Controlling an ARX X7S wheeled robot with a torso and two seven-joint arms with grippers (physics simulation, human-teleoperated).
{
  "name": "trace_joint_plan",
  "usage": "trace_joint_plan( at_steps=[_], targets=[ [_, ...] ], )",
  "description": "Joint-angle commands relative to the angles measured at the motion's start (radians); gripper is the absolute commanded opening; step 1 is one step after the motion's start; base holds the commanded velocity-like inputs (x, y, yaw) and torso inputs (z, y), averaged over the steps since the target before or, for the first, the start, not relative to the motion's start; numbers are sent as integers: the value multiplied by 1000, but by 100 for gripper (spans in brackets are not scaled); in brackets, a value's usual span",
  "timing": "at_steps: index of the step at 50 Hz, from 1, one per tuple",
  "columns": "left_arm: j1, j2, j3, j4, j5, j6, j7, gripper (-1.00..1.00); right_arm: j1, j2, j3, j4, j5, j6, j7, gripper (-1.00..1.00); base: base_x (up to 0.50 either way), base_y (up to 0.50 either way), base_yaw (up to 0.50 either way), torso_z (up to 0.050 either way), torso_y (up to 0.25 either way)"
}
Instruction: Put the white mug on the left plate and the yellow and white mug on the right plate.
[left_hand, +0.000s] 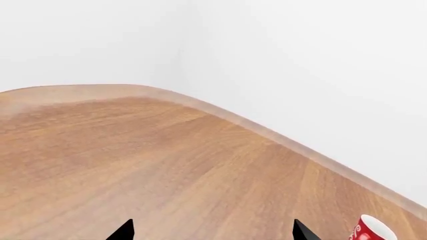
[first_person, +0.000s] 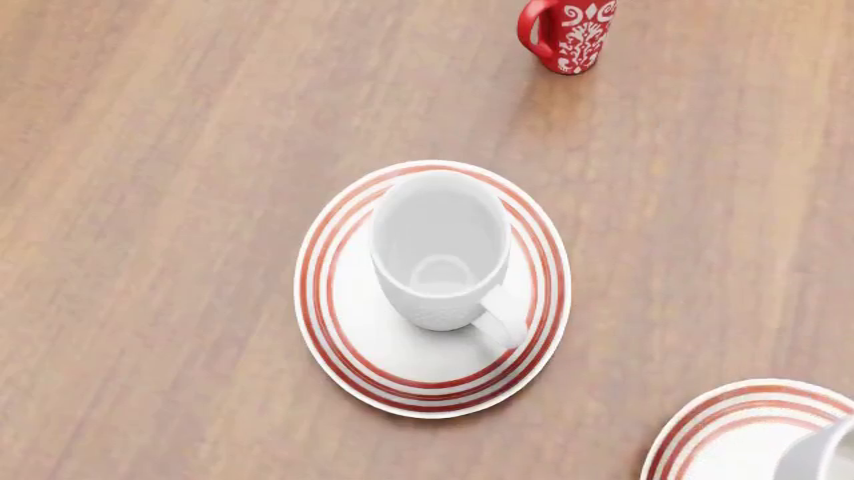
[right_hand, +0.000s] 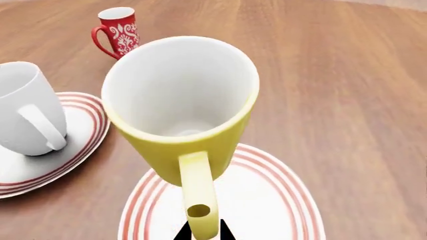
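Of my left pincer (left_hand: 212, 231) only two black, pointed, matte fingertips (left_hand: 123, 231) show; my right pincer (right_hand: 203, 232) shows two black tapered tips too.

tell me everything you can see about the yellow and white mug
The yellow and white mug is glossy, ceramic-looking, yellow outside with a yellow loop handle, white inside and empty. It is upright over the right plate, held in the air above it. The handle points toward the right end effector, whose dark fingertips sit close on either side of it and grip it. In the head view only a sliver shows at the corner.
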Motion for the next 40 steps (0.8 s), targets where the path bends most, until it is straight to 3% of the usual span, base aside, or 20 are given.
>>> trace_joint_plan(
  at_steps=[1,40],
  targets=[
    [5,-5,-3,1,-6,5,-3,100,27,-10,-8,88,-8,-37,-20,-100,0,0,0,0,0],
    [1,-13,4,-5,-12,11,-14,100,107,20,-68,286,-29,-38,-20,-100,0,0,0,0,0]
  ],
)
